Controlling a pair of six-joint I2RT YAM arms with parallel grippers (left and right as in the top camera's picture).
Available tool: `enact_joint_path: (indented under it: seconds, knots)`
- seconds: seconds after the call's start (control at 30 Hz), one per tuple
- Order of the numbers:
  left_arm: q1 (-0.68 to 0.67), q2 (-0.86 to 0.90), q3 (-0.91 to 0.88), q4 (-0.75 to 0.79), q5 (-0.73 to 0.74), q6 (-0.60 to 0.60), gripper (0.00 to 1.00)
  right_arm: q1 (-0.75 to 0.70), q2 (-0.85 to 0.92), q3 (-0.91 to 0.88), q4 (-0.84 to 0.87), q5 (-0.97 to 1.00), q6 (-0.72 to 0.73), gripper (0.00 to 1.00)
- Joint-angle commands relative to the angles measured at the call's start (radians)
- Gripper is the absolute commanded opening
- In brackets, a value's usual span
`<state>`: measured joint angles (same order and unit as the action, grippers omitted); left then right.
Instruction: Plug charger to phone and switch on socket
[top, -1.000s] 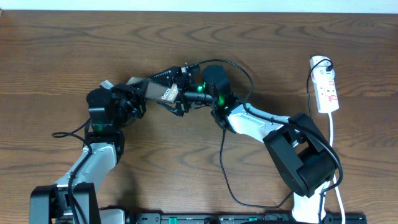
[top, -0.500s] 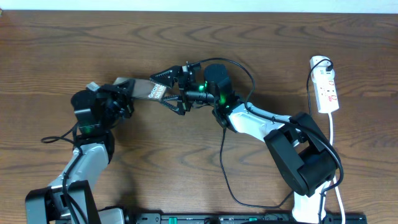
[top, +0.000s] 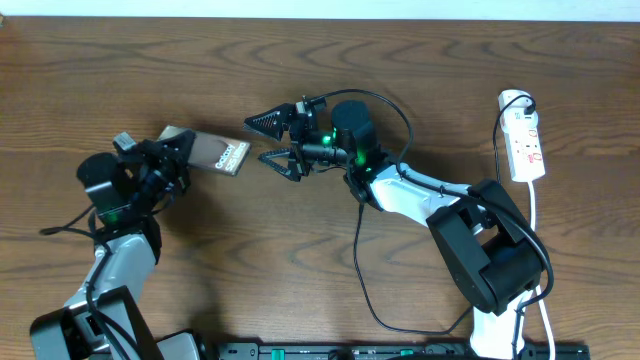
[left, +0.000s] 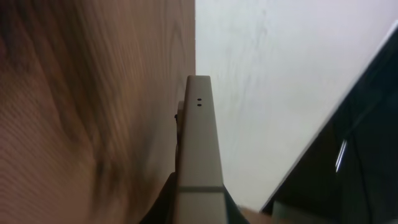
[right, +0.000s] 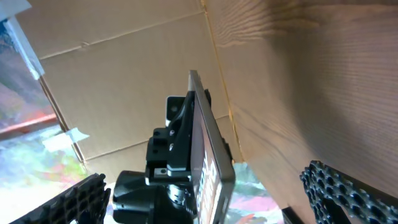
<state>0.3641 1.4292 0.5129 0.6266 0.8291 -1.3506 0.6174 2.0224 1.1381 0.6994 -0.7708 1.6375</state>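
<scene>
The phone is brown with white lettering, the socket white with red marks, the desk brown wood-grain.

Brown phone, gripped at its left end, lettering rightward; white red-marked socket lies far right.

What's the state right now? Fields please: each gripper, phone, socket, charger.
left gripper: shut on the phone, clamping its left end
phone: lettered face toward the overhead camera, lettered end pointing at the right gripper
right gripper: open, empty, aimed at the phone's free end, a gap between them
socket: lying on the table at the far right, apart from both grippers; switch position too small to tell
charger: plug tip not made out in any view; not seen joined to the phone
</scene>
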Motion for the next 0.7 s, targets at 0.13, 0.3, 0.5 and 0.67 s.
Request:
enact_joint_path:
  seconds: [0.13, 0.3, 0.5, 0.67]
  knots:
    - [0.046, -0.003, -0.001, 0.011, 0.249, 0.247, 0.07, -0.01, -0.002, 0.009, 0.0, -0.01, -0.156, 0.99]
    - [0.05, -0.003, -0.001, 0.011, 0.402, 0.43, 0.08, -0.011, -0.002, 0.009, 0.0, -0.014, -0.301, 0.99]
    - [0.05, -0.003, -0.001, 0.023, 0.599, 0.617, 0.07, -0.017, -0.002, 0.009, 0.0, -0.033, -0.469, 0.99]
    - [0.05, -0.003, -0.001, 0.042, 0.7, 0.7, 0.07, -0.021, -0.002, 0.009, -0.001, -0.082, -0.62, 0.99]
